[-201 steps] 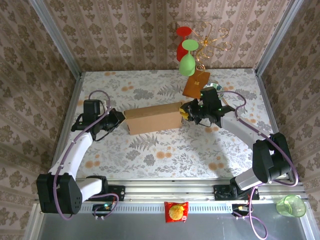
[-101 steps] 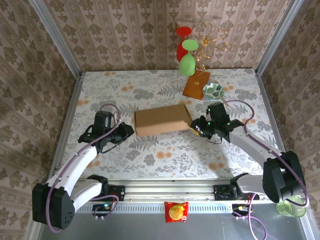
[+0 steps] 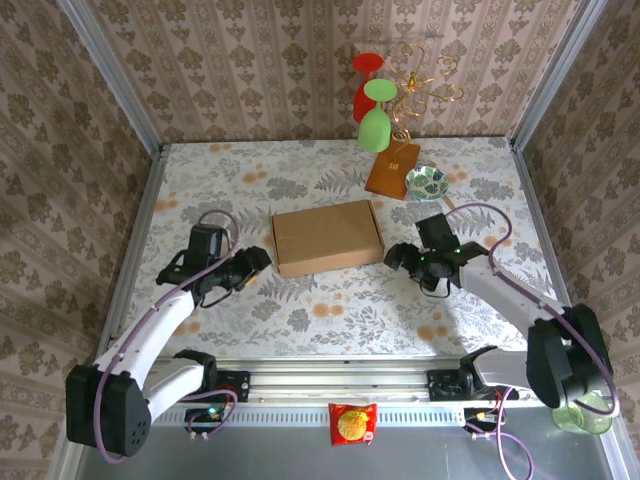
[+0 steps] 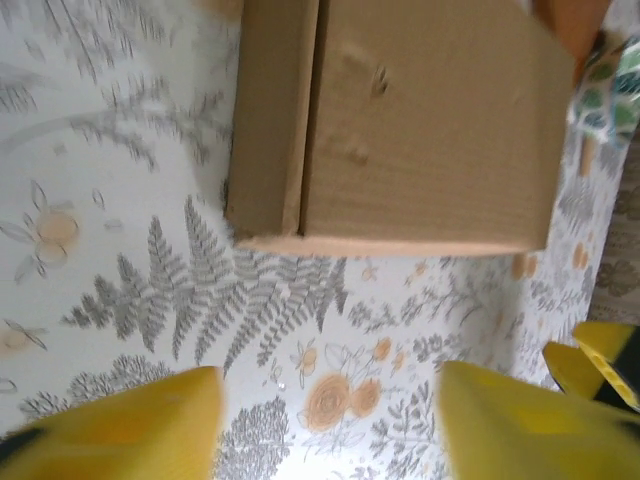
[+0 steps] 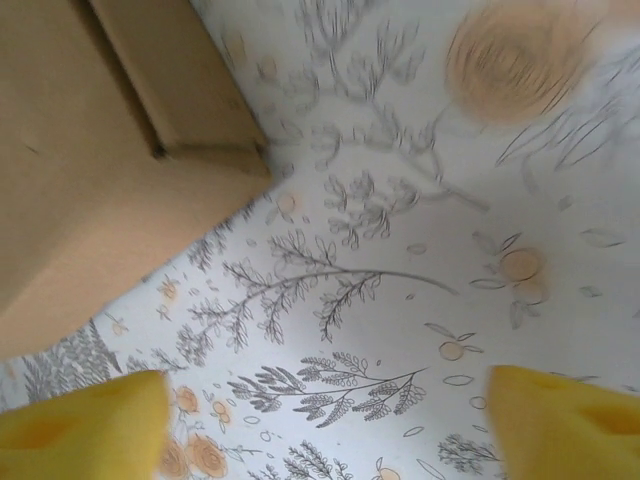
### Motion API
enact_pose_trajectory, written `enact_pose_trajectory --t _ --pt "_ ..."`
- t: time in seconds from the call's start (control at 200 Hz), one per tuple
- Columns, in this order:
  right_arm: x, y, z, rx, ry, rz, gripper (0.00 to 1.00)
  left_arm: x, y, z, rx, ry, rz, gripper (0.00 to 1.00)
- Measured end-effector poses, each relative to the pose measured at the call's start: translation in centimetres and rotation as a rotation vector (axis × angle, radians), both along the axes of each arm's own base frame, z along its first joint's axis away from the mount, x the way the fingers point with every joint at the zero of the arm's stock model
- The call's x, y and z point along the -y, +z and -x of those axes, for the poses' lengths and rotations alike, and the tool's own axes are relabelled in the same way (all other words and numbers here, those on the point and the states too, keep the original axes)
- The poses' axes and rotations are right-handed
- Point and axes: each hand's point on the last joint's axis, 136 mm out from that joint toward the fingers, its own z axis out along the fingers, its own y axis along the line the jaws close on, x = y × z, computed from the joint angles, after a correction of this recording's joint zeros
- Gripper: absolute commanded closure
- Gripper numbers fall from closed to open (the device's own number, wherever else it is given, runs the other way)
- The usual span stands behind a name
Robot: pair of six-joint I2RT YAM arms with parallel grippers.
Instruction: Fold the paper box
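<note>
Paper box (image 3: 327, 237) lies flat & closed, mid desk (image 3: 330, 310). Left gripper (image 3: 258, 260) sits just off the box's left end, jaws spread wide, nothing btwn them. Right gripper (image 3: 393, 257) is near the box's right end, also wide open w/ nothing held. Small patterned bowl (image 3: 427, 182) sits beyond the box's far right corner.

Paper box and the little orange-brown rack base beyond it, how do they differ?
The paper box is far larger than the rack base. The box is dull brown; the base is brighter orange-brown. The box's top is bare; the base carries a wire stand with glasses. Both are four-sided.
</note>
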Motion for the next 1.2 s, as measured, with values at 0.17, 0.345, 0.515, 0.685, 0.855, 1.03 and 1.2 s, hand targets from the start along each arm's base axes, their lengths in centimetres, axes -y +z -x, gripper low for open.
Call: enact_pose_trajectory --t 0.17,0.345,0.515,0.685,0.855,1.03,1.2 --pt "5.1 9.5 -1.6 0.296 -0.131 0.194 0.0 -5.3 5.1 -2.5 0.14 0.194 -0.094 0.0" --pt "10.5 11.6 -2.0 0.604 -0.171 0.485 0.0 -12.5 8.3 -3.5 0.27 0.446 -0.486 0.0" --pt "12.8 1.9 -1.8 0.542 -0.023 0.692 0.0 -15.9 4.7 -4.5 0.402 0.348 -0.825 0.0" --pt "13.0 -0.2 -4.2 0.563 0.025 0.692 0.0 -17.4 -2.3 -6.3 0.363 0.2 -0.932 0.0" --pt "12.6 -0.6 -6.6 0.619 0.056 0.66 0.0 -17.1 -3.6 -10.0 0.446 0.164 -0.926 0.0" --pt "12.8 0.5 -8.4 0.698 0.053 0.639 0.0 -16.8 -3.6 -12.8 0.556 0.172 -0.907 0.0" --pt "13.6 1.0 -9.8 0.766 0.034 0.612 0.0 -16.6 -4.3 -13.8 0.629 0.165 -0.905 0.0"
